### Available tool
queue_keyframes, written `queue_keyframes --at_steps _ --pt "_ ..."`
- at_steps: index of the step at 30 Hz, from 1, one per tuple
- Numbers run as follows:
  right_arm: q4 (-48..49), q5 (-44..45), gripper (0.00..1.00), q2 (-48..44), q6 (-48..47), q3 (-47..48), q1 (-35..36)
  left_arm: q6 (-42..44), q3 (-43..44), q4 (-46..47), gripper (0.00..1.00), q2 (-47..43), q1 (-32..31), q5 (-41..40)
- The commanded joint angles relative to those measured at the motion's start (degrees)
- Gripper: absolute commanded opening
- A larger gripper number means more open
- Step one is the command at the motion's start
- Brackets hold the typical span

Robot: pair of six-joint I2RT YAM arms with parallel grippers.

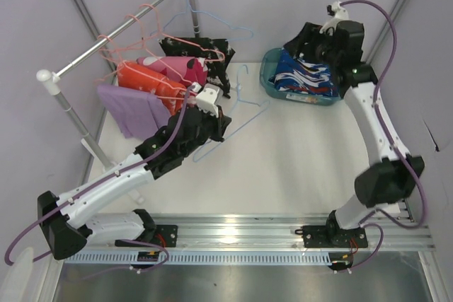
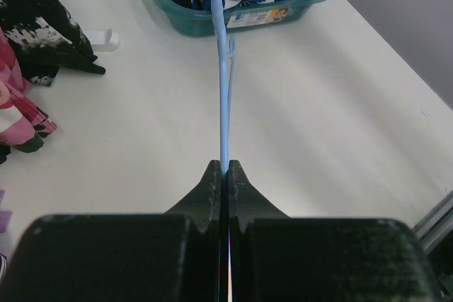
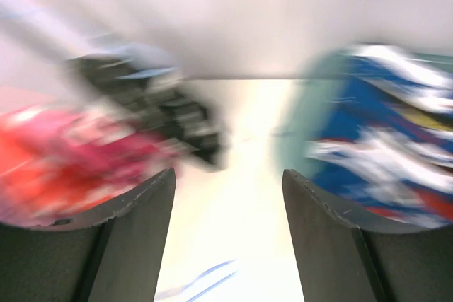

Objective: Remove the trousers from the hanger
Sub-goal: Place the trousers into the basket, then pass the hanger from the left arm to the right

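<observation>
While the left tool (image 2: 225, 167) is clamped shut on a bare light-blue hanger (image 2: 223, 68) held out over the counter (image 1: 297, 167), the right tool (image 3: 228, 175) hovers near a teal bin (image 1: 267, 68), its jaws apart with nothing between them. The blue-white-red trousers (image 1: 306, 76) lie in that bin. One pair of five looks done; the lavender (image 1: 131, 107), orange (image 1: 138, 77), pink-magenta (image 1: 180, 68) and black speckled (image 1: 185, 47) pairs hang bunched at the rail (image 1: 113, 37), left to take off.

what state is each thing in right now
left gripper: shut on blue hanger
blue hanger: bare, held
right gripper: open, empty
blue patterned trousers: lying in bin
lavender trousers: hung up
orange trousers: hung up
pink trousers: hung up
black trousers: hung up
</observation>
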Motion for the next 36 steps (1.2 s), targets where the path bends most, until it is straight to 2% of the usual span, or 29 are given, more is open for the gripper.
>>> queue_keyframes --at_steps 1,6,7,9,14,20,24,36 --pt "4.5 -1.3 0.68 -8.9 7.6 -9.1 7.1 -1.6 3.7 1.8 0.00 -1.3 0.2 -2.9" --pt "14.0 0.8 0.68 -20.2 25.0 -25.8 14.2 -2.9 4.4 1.0 0.00 -0.5 -0.6 -9.4" --pt "17.6 0.7 0.67 -23.1 26.9 -27.5 16.3 -3.2 3.1 2.4 0.00 -0.9 -0.8 -9.7" --pt "18.6 2.5 0.67 -25.0 29.2 -29.4 18.4 -3.8 2.7 4.3 0.00 -1.3 -1.3 -11.1" --pt "16.7 7.3 0.67 -27.4 28.0 -28.8 24.8 -5.8 1.9 7.4 0.00 -1.1 -2.9 -13.3" --pt "20.0 8.3 0.63 -27.4 30.2 -32.6 29.3 -6.2 4.0 7.9 0.00 -0.4 -5.3 -16.4" --pt "21.7 9.3 0.61 -26.4 29.4 -32.5 31.6 -7.2 2.4 7.5 0.00 -0.2 -6.6 -17.6" --pt "21.2 11.9 0.54 -24.7 27.3 -31.5 33.6 -6.6 3.4 8.6 0.00 1.1 -10.0 -19.3"
